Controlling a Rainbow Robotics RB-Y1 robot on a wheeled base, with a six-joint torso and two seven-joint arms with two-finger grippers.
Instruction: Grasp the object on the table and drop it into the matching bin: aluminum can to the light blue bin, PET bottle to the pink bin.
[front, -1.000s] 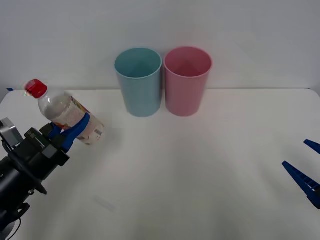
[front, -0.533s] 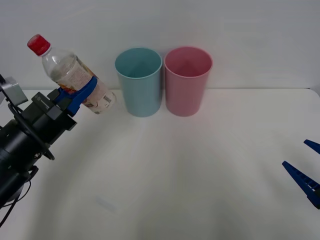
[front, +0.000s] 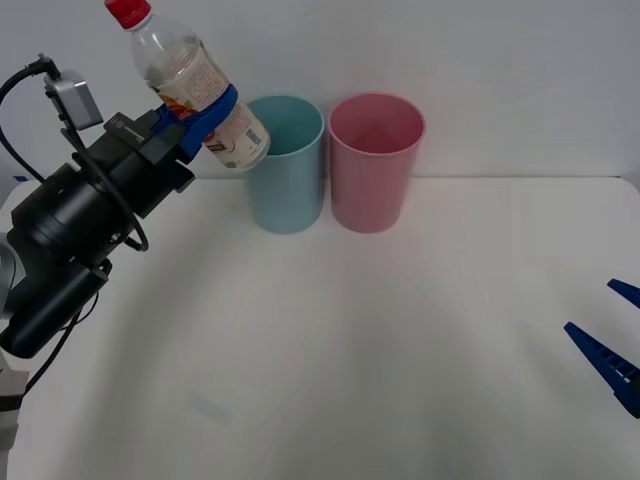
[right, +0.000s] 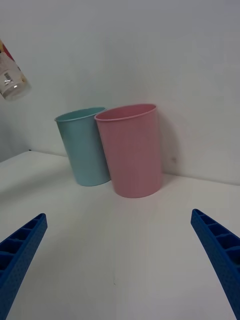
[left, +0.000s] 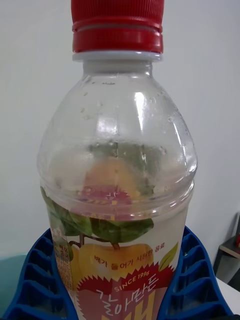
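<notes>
The left gripper is clamped around the labelled middle of the PET bottle, its blue fingers pressed against both sides of the label. The bottle hangs in the air at the far left, tilted with its red cap up and to the left, its base overlapping the left rim of the light blue bin. The pink bin stands just right of the blue one (the 2 look to be touching). So the pick looks done; what is left is carrying the bottle right, past the blue bin, and dropping it into the pink one. The right gripper waits spread wide and empty at the near right of the table
</notes>
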